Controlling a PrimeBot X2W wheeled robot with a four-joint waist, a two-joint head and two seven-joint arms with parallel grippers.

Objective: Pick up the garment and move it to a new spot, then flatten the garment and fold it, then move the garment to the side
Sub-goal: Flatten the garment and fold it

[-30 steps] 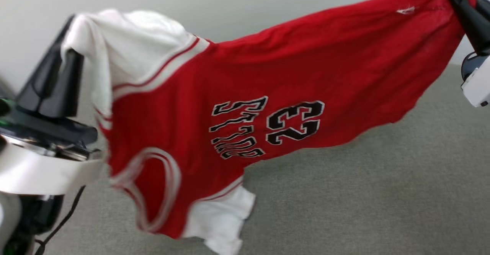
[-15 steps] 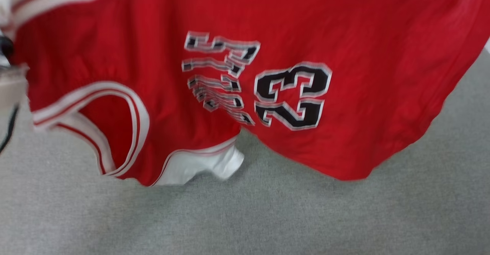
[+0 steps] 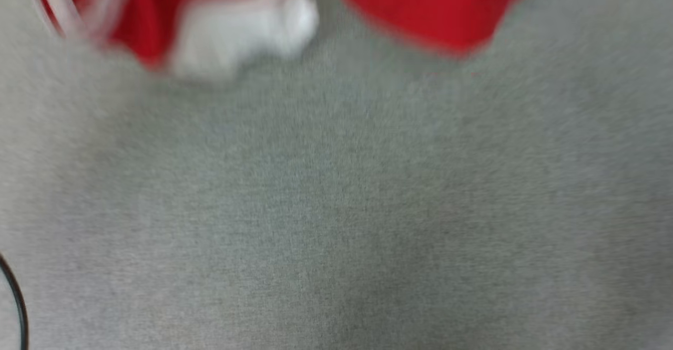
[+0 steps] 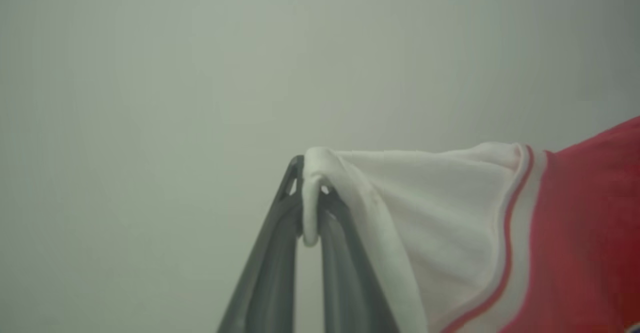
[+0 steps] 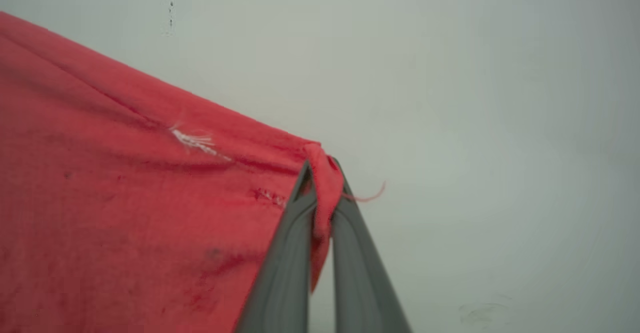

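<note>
The garment point(image 3: 431, 8) is a red jersey with white sleeves, held up in the air; its lower edge and one white sleeve point(image 3: 242, 29) hang blurred at the top of the head view. In the left wrist view my left gripper point(image 4: 310, 183) is shut on the tip of the other white sleeve point(image 4: 430, 208), with red cloth stretching off to the right. In the right wrist view my right gripper point(image 5: 322, 178) is shut on a red corner of the garment point(image 5: 125, 183), which spreads taut to the left.
A grey cloth-covered table top lies below the hanging cloth. A thin black cable point(image 3: 16, 297) curves at the lower left edge. A pale plain wall point(image 4: 200, 73) stands behind both grippers.
The head view has swung downward, so the garment has slid up to the top of the picture and the print and both grippers have left it. Both grips still hold.
</note>
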